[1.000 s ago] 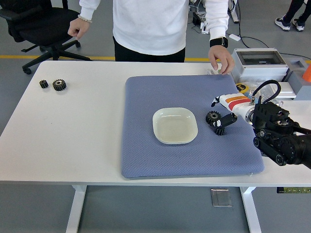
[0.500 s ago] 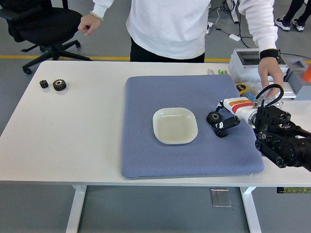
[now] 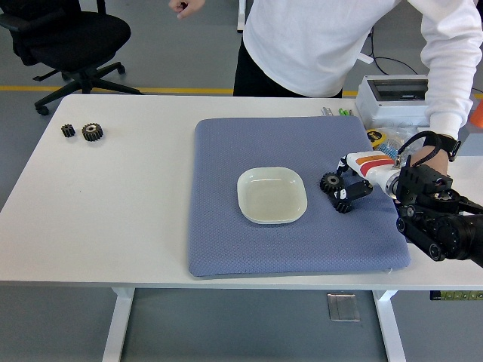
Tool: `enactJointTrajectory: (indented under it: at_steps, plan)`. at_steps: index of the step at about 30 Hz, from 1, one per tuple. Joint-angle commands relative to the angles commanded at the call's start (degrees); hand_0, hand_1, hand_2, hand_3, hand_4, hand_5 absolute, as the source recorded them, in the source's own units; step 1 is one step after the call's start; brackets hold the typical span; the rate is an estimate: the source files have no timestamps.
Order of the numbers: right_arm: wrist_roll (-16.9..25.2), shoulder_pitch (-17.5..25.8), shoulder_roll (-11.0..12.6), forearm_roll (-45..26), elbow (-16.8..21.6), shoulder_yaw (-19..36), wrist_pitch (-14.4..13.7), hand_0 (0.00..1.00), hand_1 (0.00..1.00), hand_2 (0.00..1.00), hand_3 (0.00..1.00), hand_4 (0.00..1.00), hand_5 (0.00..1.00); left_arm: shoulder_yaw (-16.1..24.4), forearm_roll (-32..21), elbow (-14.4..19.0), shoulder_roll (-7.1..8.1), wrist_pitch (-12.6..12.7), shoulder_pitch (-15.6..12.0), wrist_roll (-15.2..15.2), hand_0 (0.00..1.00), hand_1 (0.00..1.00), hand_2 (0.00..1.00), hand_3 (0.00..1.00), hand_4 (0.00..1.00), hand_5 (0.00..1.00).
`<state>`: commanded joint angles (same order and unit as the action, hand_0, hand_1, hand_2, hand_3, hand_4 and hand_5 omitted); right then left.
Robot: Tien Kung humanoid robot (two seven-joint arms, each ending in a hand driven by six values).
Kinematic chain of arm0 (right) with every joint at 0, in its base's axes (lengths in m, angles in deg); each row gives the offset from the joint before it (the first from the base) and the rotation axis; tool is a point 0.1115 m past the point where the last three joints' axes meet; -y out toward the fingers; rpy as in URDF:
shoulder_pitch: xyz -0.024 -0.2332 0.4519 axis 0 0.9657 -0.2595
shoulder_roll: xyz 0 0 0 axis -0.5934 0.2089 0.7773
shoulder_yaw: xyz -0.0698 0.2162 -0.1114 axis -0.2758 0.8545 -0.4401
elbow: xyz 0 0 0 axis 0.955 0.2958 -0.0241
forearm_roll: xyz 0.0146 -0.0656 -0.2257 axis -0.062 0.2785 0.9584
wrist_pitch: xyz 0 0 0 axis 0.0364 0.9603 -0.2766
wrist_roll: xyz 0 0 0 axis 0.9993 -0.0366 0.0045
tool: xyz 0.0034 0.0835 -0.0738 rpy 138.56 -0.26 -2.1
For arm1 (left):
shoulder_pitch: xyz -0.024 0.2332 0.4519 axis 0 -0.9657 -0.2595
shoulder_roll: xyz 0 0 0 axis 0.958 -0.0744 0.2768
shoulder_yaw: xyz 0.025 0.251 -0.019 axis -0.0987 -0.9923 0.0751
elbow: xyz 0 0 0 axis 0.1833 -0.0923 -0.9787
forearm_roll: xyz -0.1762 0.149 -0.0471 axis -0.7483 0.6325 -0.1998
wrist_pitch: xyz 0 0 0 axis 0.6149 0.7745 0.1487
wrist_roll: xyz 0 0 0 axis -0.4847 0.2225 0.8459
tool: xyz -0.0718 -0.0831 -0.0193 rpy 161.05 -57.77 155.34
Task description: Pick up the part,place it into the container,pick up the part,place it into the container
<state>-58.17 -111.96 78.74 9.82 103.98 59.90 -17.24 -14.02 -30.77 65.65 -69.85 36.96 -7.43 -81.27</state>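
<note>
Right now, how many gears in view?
4. A small gear and a larger gear side by side at the table's far left; two more gears on the blue mat, at the right hand's fingers. Others may be hidden.

The white table [image 3: 113, 226] is carrying a blue-grey mat [image 3: 287, 241] spread across its middle and right. Two small dark gears [image 3: 83, 131] are sitting side by side near the far left corner, well apart from the mat. A grey box [image 3: 396, 94] is standing at the far right edge.

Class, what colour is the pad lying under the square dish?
The pad is blue-grey, seen best in the head view.
</note>
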Motion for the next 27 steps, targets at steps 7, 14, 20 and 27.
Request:
enactJointTrajectory:
  at_steps: [7,14,20,27]
  plan:
    - [0.4,0.1,0.0,-1.4,0.7,-0.6,-0.7,0.232,0.455,0.549,0.545,0.793,0.406,0.1,0.2,0.0,0.0,0.0,0.0,0.0,0.654,0.638,0.717,0.575,0.688,0.59]
    - [0.6,0.2,0.2,-2.3,1.0,-1.0,-1.2,0.228,0.45,0.547,0.547,0.787,0.404,0.1,0.1,0.0,0.0,-0.1,0.1,0.0,0.654,0.638,0.716,0.574,0.688,0.592]
    - [1.0,0.1,0.4,-3.2,1.2,-1.0,-1.8,0.216,0.441,0.541,0.54,0.777,0.407,0.2,0.3,0.0,0.0,-0.1,0.0,0.0,0.654,0.639,0.714,0.576,0.688,0.592]
    - [1.2,0.3,1.0,-4.3,1.3,-0.3,-2.0,0.208,0.433,0.533,0.541,0.766,0.401,0.2,0.3,0.0,0.0,-0.1,-0.2,0.0,0.654,0.638,0.713,0.576,0.688,0.592]
